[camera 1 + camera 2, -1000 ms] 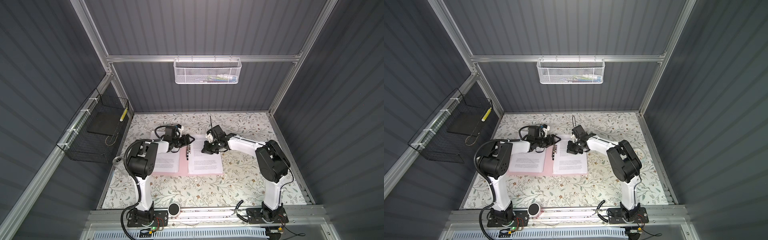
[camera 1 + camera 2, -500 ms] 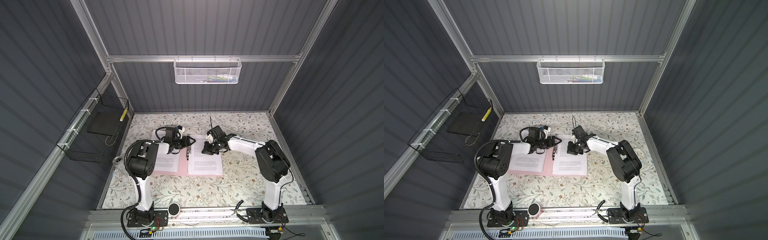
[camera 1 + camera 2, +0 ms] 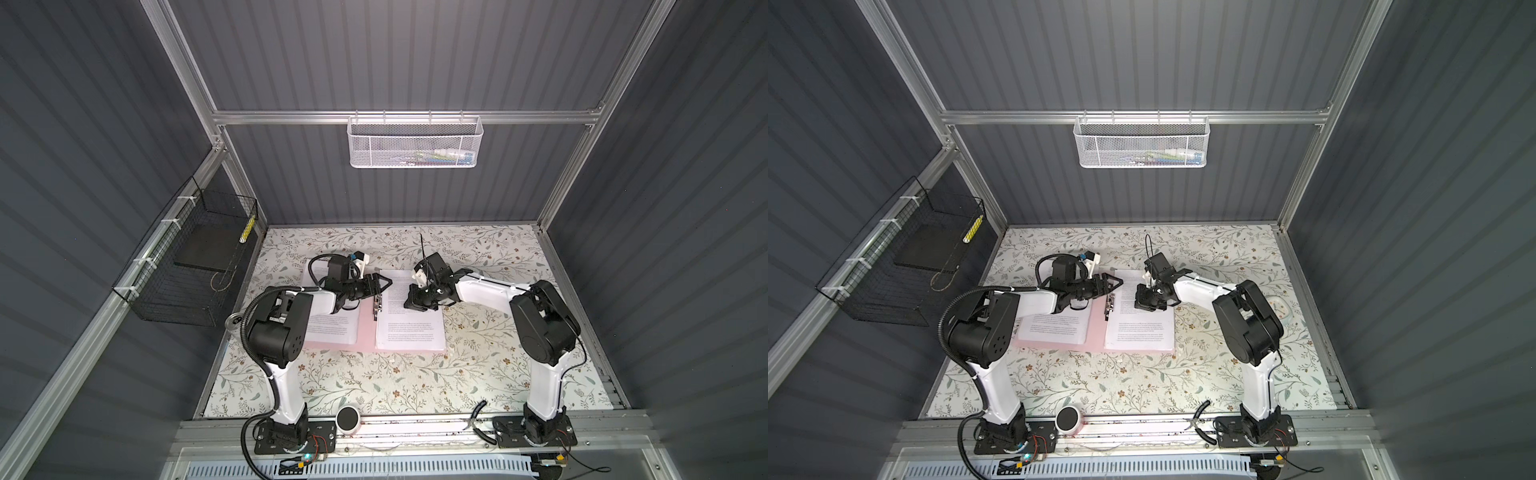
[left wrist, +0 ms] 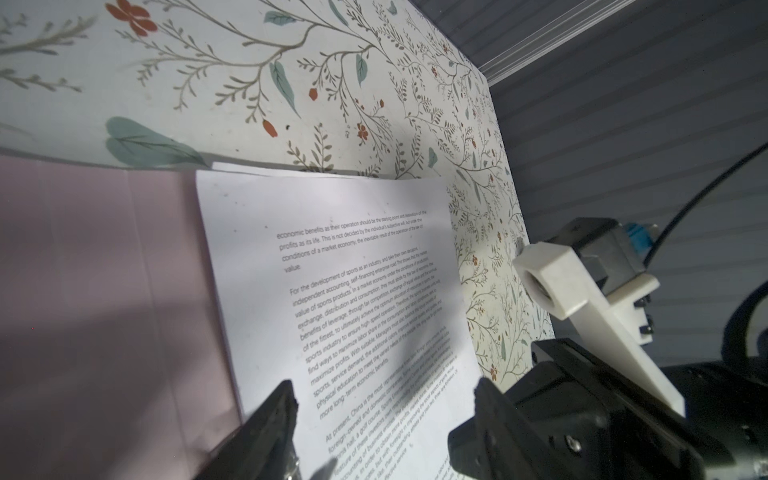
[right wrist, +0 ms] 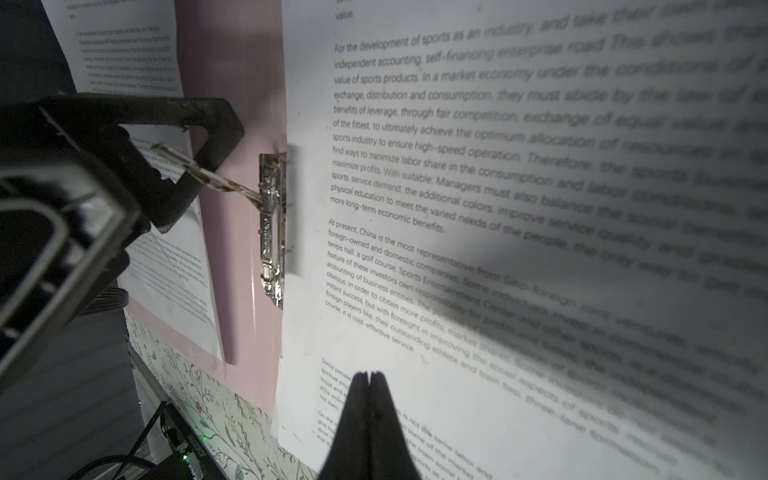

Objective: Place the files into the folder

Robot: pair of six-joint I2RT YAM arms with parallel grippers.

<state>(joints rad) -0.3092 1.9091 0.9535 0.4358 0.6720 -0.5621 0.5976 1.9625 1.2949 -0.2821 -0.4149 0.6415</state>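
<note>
Floral tabletop (image 3: 374, 382), folder (image 3: 332, 338) open — spine (image 3: 368, 328) pointing rearward, left end effector (image 4: 384, 386) apart, seemingly astride clip (image 5: 272, 216), right end effector (image 5: 368, 380) together.

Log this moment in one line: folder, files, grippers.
folder: open flat; files: sheets on both halves; clip lever: raised; left gripper: open around lever; right gripper: shut over right sheet

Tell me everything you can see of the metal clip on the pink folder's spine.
The clip is a narrow, shiny silver metal strip, stamped and ridged, fixed lengthwise on the inner spine of the open pink folder, which lies flat. Its thin lever stands raised, slanting into the gap between the fingers of the open left hand; whether they touch it is unclear. The printed sheet on the right cover lies with its edge against the clip.
</note>
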